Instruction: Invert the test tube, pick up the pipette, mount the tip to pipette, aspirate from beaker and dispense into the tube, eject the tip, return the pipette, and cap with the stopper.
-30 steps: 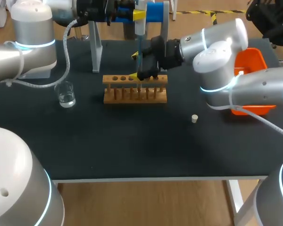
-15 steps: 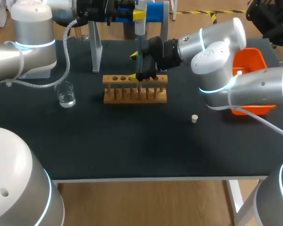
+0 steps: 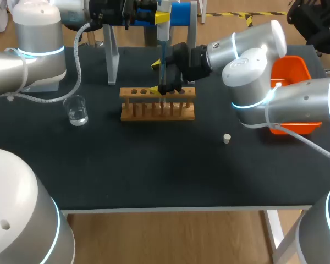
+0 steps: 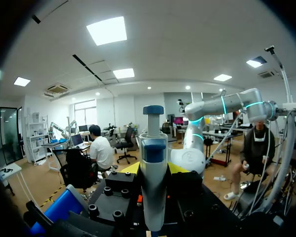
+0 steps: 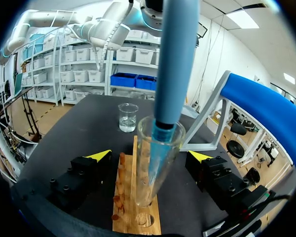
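Overhead, the left gripper (image 3: 160, 16) was clamped on the pipette (image 3: 164, 30) above the table's far edge, just in front of the blue-topped stand (image 3: 181, 14). The pipette hung upright, and its lower end ran down to the right gripper (image 3: 158, 78), which hovered over the wooden rack (image 3: 158, 110). That rack stood in the far middle of the table (image 3: 154, 176), close to the stand's legs. The beaker (image 3: 77, 110) stood to the rack's left, well apart from it. The stopper (image 3: 226, 138) lay to the rack's right, nearer the front edge, apart from both the rack and the orange bin (image 3: 291, 71) at the right edge.

From the left wrist, the pipette rose upright, held from both sides between the yellow fingertips (image 4: 130, 168).

From the right wrist, the test tube (image 5: 155, 163) stood tilted in a middle rack hole. The fingers were spread wide, with a gap on each side of the glass. The pipette's blue shaft entered the tube's mouth, with its tip inside. The beaker, holding clear liquid, stood ahead, past the rack's far end
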